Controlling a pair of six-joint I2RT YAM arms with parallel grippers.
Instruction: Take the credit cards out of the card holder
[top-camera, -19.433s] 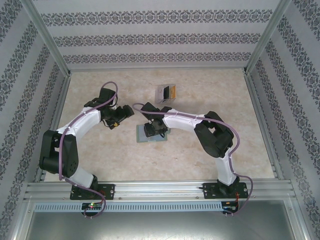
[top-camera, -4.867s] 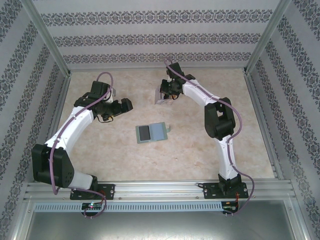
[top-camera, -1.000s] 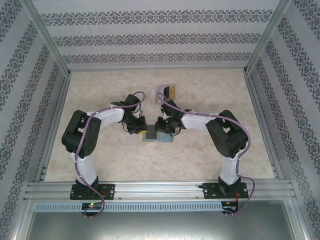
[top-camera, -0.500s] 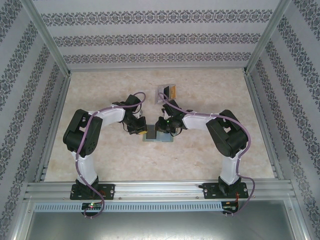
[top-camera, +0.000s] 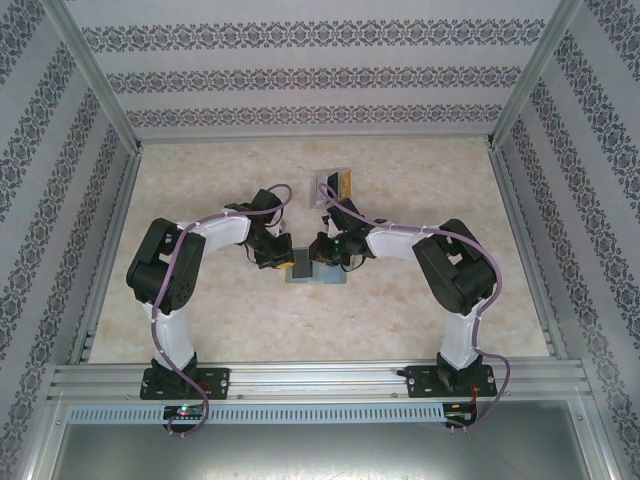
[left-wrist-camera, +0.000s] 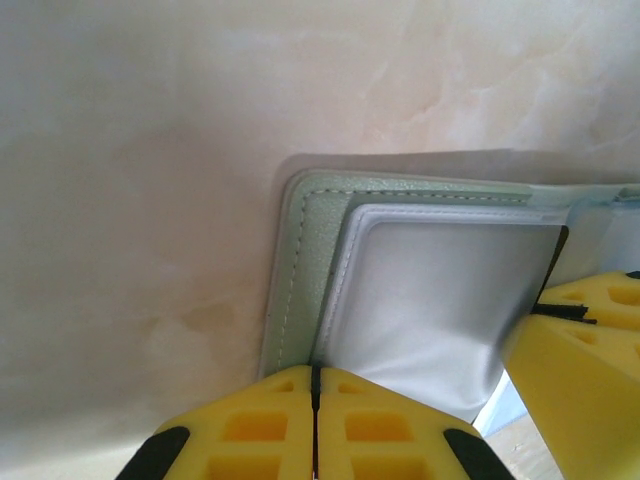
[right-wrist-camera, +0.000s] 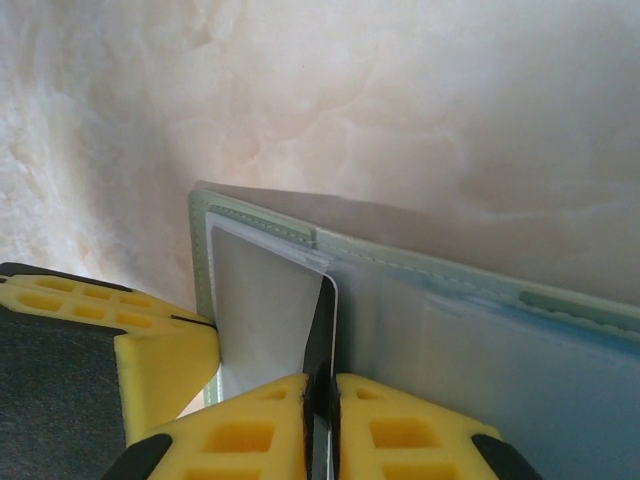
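Observation:
The grey-green card holder (top-camera: 330, 276) lies open on the table between both arms. My left gripper (top-camera: 283, 258) is shut, and its yellow tips (left-wrist-camera: 315, 378) rest on the card holder's left border (left-wrist-camera: 305, 250). My right gripper (top-camera: 318, 254) is partly open around a dark credit card (right-wrist-camera: 328, 320). That card stands on edge, partly out of the left pocket, over the pale blue-grey lining (right-wrist-camera: 480, 330). From above the card (top-camera: 300, 265) shows as a dark strip between the two grippers. An orange-yellow card lies in the clear tray (top-camera: 335, 184).
The clear plastic tray with black and orange contents sits just behind the right gripper. The left gripper's finger (right-wrist-camera: 120, 350) is close beside the right one's. Aluminium rails and patterned walls enclose the marble-patterned table (top-camera: 430, 180).
Since 4.9 s ago both arms have come in from the back to the card holder, and the left gripper has closed there. Over the last second they have barely moved.

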